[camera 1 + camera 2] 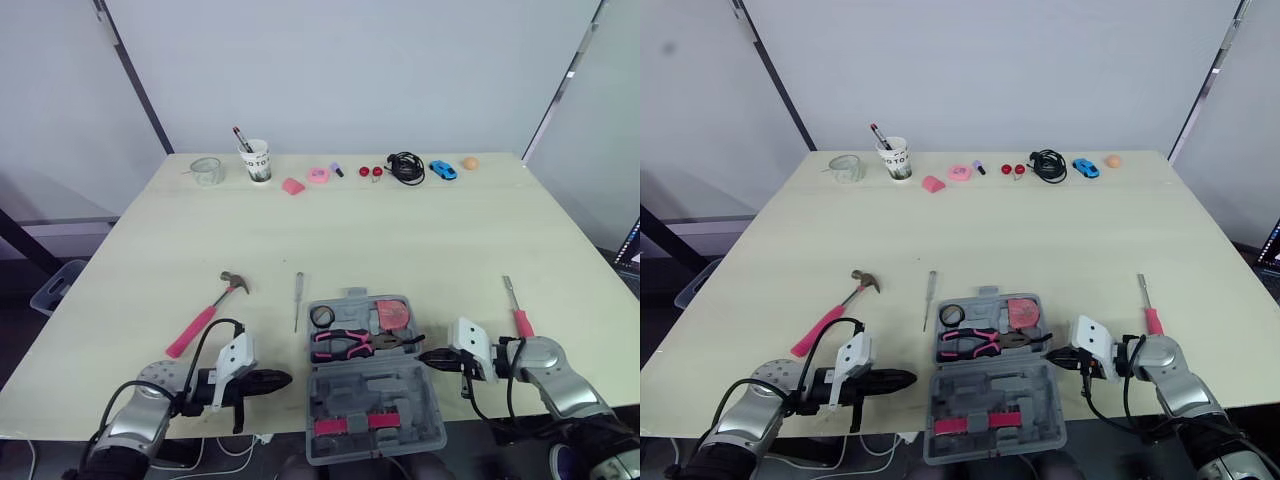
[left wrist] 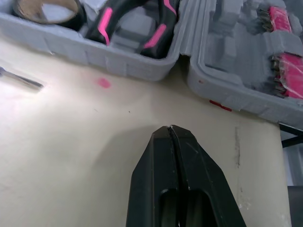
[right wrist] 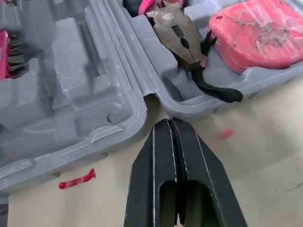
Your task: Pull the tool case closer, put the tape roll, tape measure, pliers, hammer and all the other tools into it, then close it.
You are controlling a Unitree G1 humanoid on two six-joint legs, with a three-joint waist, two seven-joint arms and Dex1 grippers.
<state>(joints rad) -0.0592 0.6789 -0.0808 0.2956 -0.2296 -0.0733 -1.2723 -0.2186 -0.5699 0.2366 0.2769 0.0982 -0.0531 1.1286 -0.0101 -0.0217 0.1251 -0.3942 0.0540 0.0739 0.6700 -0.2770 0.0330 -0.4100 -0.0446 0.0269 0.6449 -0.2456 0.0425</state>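
Left gripper (image 2: 170, 128) and right gripper (image 3: 169, 121) are both pinched shut, empty. Open tool case (image 2: 118, 64) sits just ahead of each set of jaws, pliers (image 3: 177, 35) inside.

paper cup (image 1: 258, 163) (pens (image 1: 241, 138) inside), toy car (image 1: 443, 169), cable (image 1: 405, 167)

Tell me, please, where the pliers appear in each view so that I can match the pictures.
Left eye view: pliers lying across the open tool case's far half, low centre.
Right eye view: same spot, low centre.
Left wrist view: their pink-and-black handles, in the case.
Right wrist view: their metal head, beside the pink tape measure.
Shared landmark: the case's hinge line.
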